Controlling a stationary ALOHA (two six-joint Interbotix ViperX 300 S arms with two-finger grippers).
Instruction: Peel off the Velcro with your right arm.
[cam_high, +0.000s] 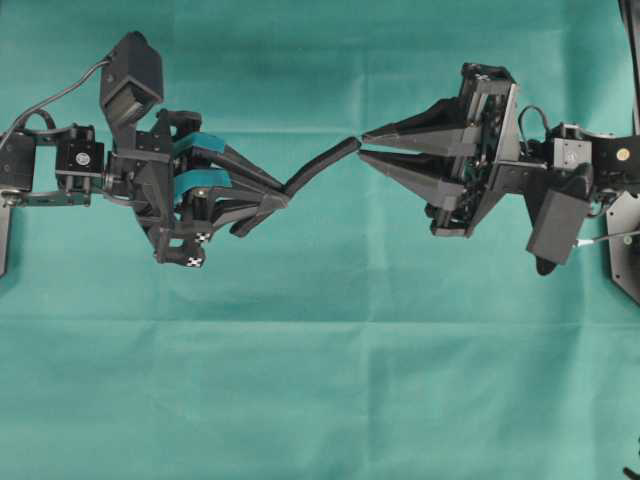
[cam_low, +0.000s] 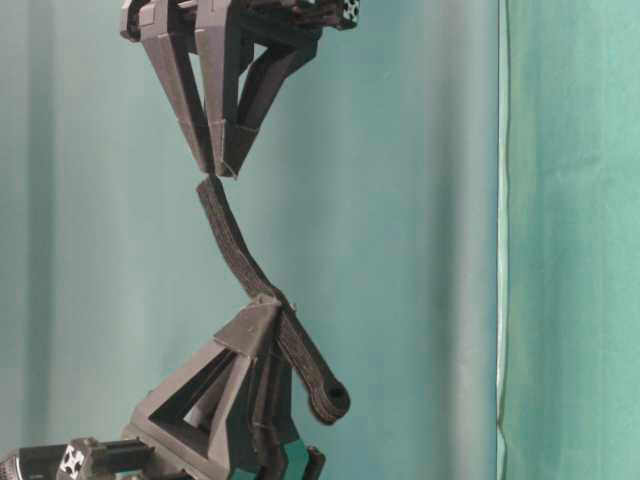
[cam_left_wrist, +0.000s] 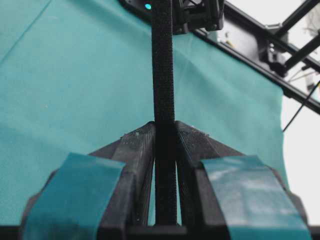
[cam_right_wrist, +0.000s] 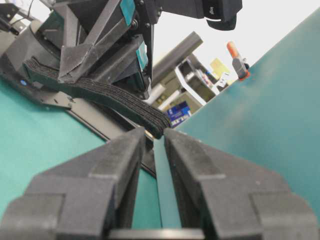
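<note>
The Velcro (cam_high: 322, 166) hangs in the air above the green tabletop (cam_high: 320, 400), pinched near its middle by the left pincer (cam_high: 280, 195), whose teal-taped fingers (cam_left_wrist: 150, 165) are pressed together on it. From that grip the strip's long axis curves across the gap toward the right arm (cam_high: 560, 190), rising a little, so its free end points at the tips of the right pincer (cam_high: 362, 143). That end sits just at, or a touch short of, those plain black tips; the other end, with the small rounded knob (cam_low: 335, 398), sticks out on the far side of the left grip. The right pincer's fingers (cam_right_wrist: 195, 165) stand only narrowly apart, and through the wrist view the slot between them looks empty, though the overhead view is too coarse to rule out contact at the very tip. The right arm is plainly the nearer one to the free end, so a short advance along the strip's own line should bring that end into the slot.
</note>
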